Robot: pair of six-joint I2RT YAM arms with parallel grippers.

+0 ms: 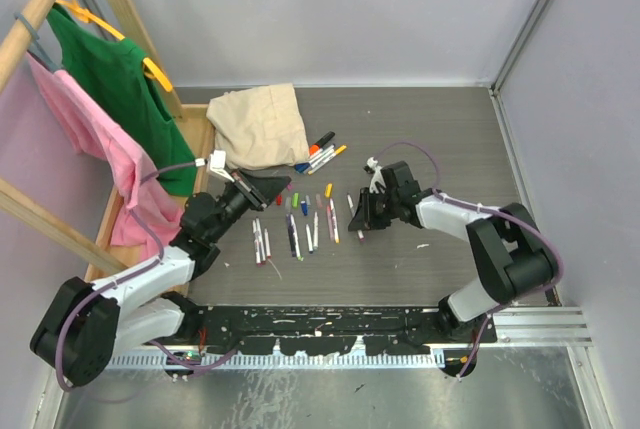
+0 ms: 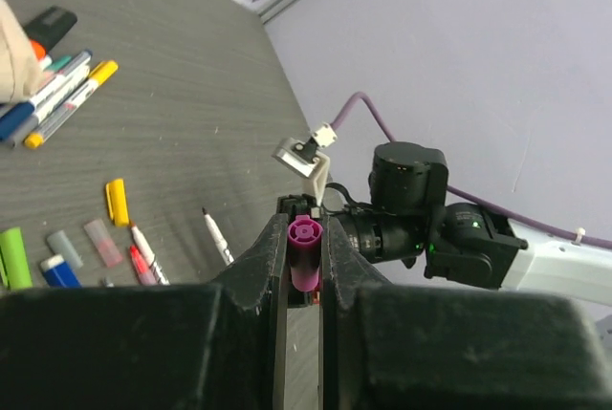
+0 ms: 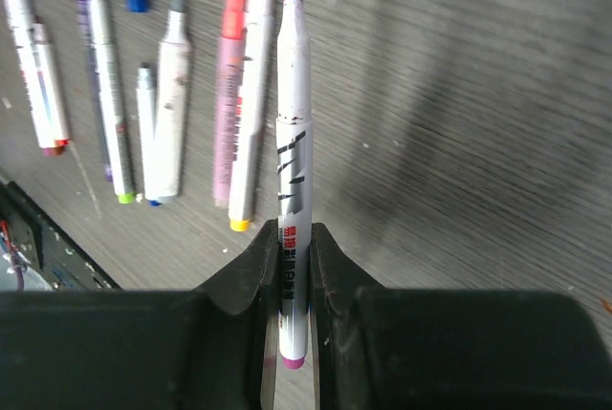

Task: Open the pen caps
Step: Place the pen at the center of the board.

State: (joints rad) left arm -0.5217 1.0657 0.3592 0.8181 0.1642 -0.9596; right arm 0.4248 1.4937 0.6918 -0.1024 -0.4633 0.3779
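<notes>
Tabletop [image 1: 440,129], grey and wood-grained, spreads under both arms, with a beige cloth heap [image 1: 262,127] at its far left. Nearer us lies a row of white-barrelled pens [image 1: 295,237], side by side, their long axes running near to far. Loose caps [image 1: 300,201] in green, blue, yellow and red sit just beyond the row.

Right of the row, our right gripper [image 3: 293,249] has its fingers pressed onto an uncapped pen [image 3: 293,171], pinching it low on the barrel. The pen's long axis runs across the fingers, with its dark tip pointing away from us. We read it as roughly parallel to the pens lying below. Its barrel is white with black and red print, and its butt end is pink.

Left of the row, our left gripper [image 2: 305,238] pinches a magenta cap [image 2: 305,252] off the table. The cap's axis runs along the fingers, with one round end facing the wrist. We cannot tell whether that end is open.
</notes>
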